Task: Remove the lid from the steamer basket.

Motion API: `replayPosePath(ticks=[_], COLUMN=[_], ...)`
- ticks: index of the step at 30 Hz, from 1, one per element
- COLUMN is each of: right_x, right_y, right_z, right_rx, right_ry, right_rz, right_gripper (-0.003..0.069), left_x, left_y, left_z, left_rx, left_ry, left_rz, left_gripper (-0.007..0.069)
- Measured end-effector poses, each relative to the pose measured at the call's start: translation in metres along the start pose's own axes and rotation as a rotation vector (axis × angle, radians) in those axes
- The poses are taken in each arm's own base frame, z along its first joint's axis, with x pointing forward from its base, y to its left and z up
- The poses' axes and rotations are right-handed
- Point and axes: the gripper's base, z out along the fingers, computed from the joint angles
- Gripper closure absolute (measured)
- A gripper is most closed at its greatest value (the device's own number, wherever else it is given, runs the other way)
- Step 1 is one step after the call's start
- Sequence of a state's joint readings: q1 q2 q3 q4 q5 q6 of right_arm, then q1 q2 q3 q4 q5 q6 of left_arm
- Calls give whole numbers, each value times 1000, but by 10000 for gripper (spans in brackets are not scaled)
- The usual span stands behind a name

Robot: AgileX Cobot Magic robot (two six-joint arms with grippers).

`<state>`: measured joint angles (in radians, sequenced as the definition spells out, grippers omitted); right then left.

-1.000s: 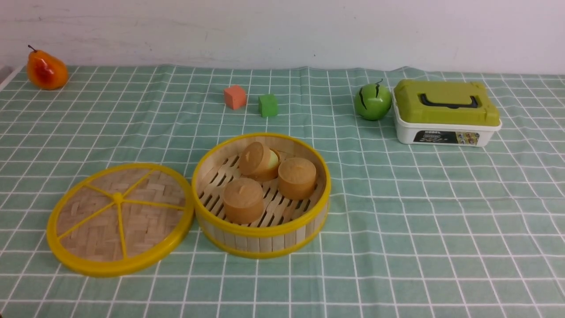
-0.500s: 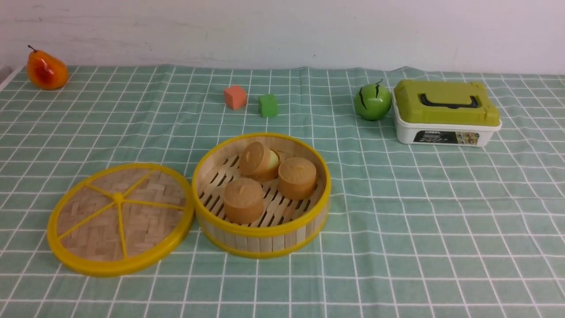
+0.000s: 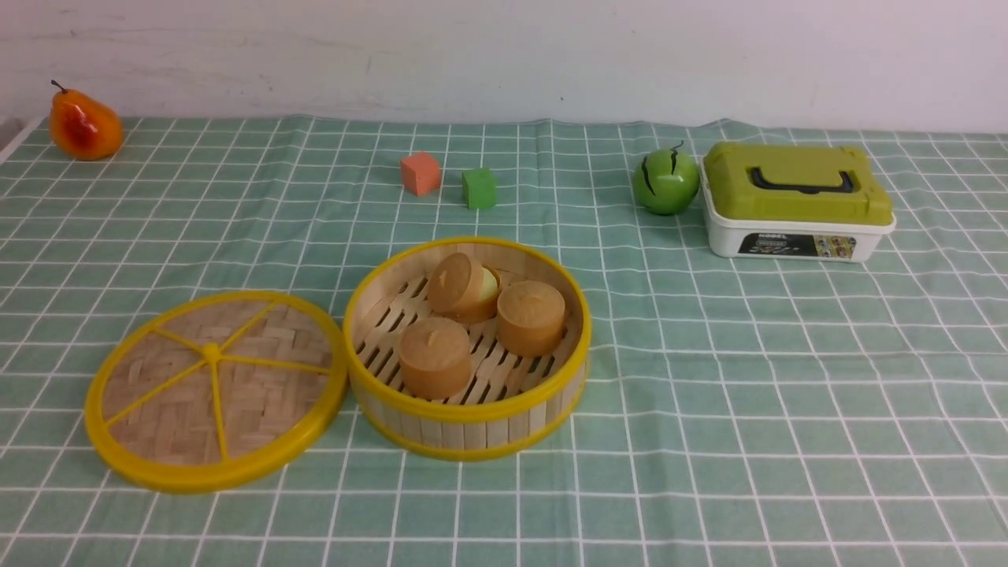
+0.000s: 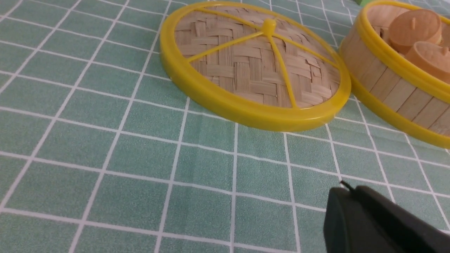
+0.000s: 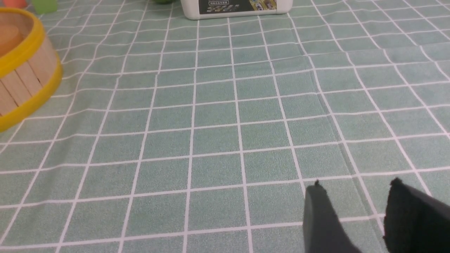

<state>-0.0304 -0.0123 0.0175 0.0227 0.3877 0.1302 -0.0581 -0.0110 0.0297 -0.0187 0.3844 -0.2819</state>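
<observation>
The lid, a woven bamboo disc with a yellow rim and spokes, lies on the checked cloth left of the steamer basket, its rim up against the basket's wall. The basket stands uncovered with three brown buns inside. Neither gripper shows in the front view. In the left wrist view my left gripper is shut and holds nothing, hanging over bare cloth short of the lid and the basket. In the right wrist view my right gripper is open over the cloth, well away from the basket.
At the back stand a pear at far left, an orange cube and a green cube in the middle, and a green round fruit beside a white box with an olive-green lid at right.
</observation>
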Motion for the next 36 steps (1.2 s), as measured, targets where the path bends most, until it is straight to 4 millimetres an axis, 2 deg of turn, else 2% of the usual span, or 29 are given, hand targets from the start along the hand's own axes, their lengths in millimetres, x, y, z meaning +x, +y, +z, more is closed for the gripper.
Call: replayPosePath(ticks=[36], right_x=[0], right_y=[0], right_z=[0], right_rx=[0], right_ry=[0], right_rz=[0], right_gripper=[418], left_x=[0], left_y=[0], left_z=[0], left_rx=[1], left_ry=[0], left_rz=[-3], left_gripper=[585])
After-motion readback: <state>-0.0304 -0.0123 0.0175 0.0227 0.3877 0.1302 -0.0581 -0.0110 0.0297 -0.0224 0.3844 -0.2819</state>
